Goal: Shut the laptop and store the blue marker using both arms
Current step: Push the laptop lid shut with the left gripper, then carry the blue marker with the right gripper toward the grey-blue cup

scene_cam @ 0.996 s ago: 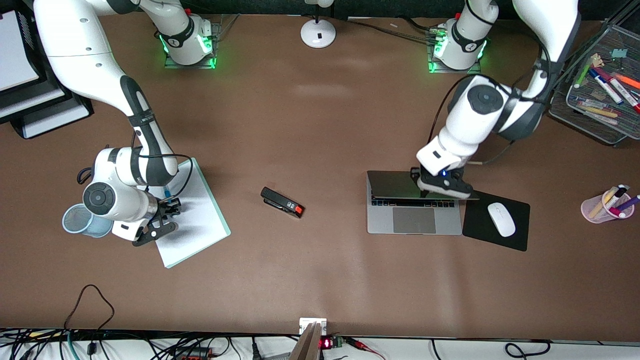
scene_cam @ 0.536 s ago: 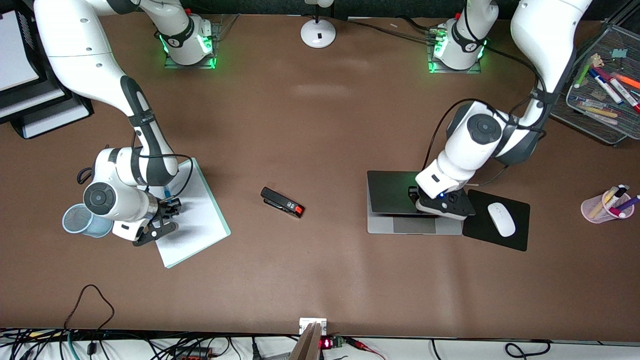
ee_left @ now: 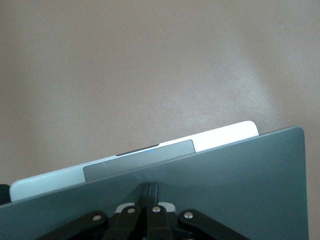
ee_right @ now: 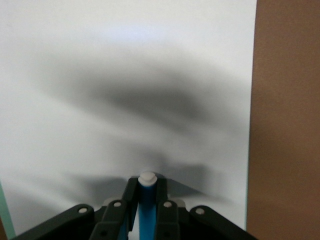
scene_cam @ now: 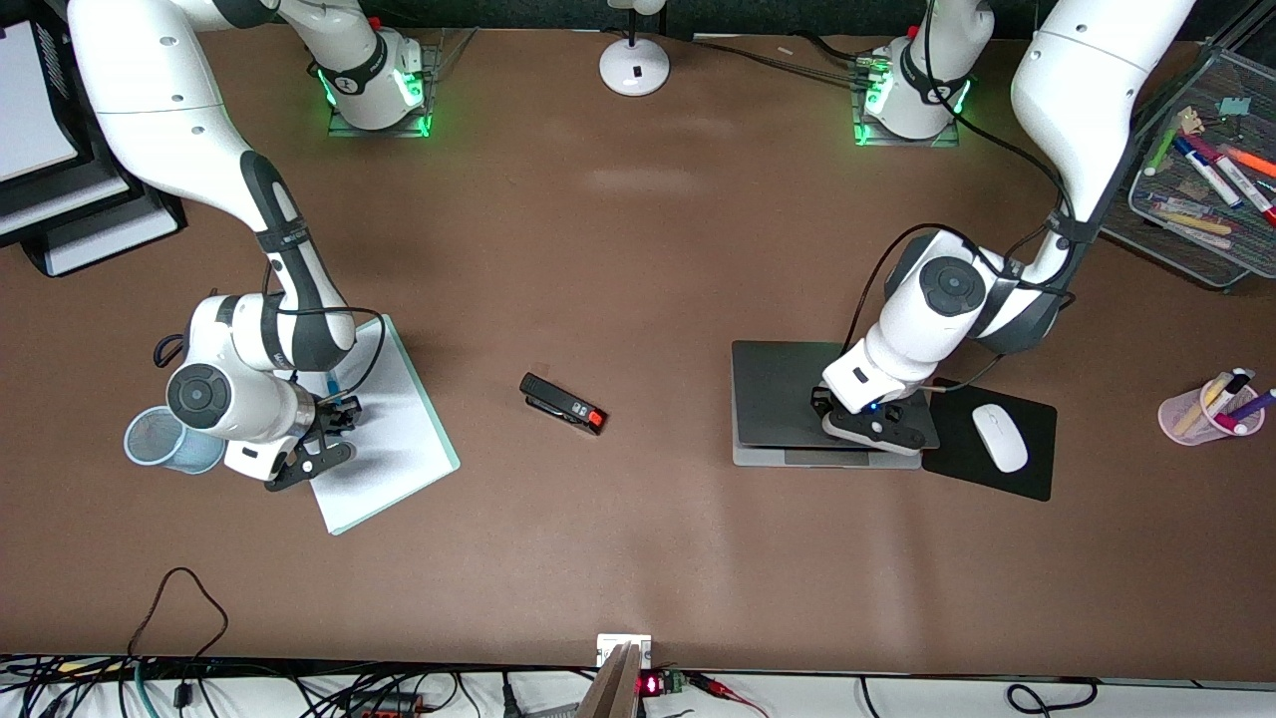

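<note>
The laptop [scene_cam: 778, 389] lies near the left arm's end of the table. Its grey lid is partly closed over the base, and a narrow strip of the base shows at the edge nearest the front camera. My left gripper [scene_cam: 869, 427] is shut and rests with its fingertips on the lid. In the left wrist view the left gripper [ee_left: 150, 187] presses on the lid [ee_left: 240, 170] just above the base's front edge [ee_left: 50, 182]. My right gripper [scene_cam: 337, 407] is shut on the blue marker [scene_cam: 332, 383] over a white notepad [scene_cam: 389, 429]. The right wrist view shows the right gripper [ee_right: 146, 186] with the marker [ee_right: 146, 212] between its fingers, whitish end outward.
A black stapler [scene_cam: 563, 404] lies mid-table. A blue mesh cup [scene_cam: 155, 439] stands beside the right arm's hand. A black mouse pad [scene_cam: 1027, 474] with a white mouse [scene_cam: 999, 437] lies beside the laptop. A pink pen cup [scene_cam: 1196, 419] and a mesh tray of markers [scene_cam: 1176, 239] stand at the left arm's end.
My left gripper has pushed the laptop lid down toward the front camera, but it is still partly open. The keys and part of the trackpad are now covered. The right arm has not moved.
</note>
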{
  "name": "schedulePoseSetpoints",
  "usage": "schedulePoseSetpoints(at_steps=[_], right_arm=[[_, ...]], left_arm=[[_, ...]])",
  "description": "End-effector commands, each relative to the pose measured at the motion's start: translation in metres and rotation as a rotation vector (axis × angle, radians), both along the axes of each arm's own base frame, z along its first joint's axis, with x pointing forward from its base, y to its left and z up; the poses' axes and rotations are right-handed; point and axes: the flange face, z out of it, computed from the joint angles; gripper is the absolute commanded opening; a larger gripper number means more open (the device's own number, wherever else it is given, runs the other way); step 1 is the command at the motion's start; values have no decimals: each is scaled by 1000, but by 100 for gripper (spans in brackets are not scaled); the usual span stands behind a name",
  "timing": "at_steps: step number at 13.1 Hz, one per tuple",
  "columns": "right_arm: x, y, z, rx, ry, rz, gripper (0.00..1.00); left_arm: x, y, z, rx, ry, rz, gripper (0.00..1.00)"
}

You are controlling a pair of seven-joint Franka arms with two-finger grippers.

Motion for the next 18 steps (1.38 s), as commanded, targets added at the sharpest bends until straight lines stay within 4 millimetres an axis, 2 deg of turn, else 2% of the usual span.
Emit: schedulePoseSetpoints(at_steps=[1,3,5,7,13,15,18], right_arm=[[3,3,-2,5,-6,16,12],[4,3,0,6,-9,18,9],[20,5,25,9,-56,24,6],[26,9,42,17,-83,28,6],[28,12,157,56,-196,71,6],[29,-1,178,108,-226,165,6],[28,-43,193,177,-249,316,6]], left_arm=[[11,-4,-10,-6,-32,-19,3],[12,1,-26,-5,-51,-35,3],[10,-2,-42,-7,-33,-41,3],[9,-8,-51,-13,-21,-48,3],[18,-3,-65,-1,-24,-53,3],[20,3,-66,16,-32,-61,3],[22,7,-60,22,-39,-55,5]])
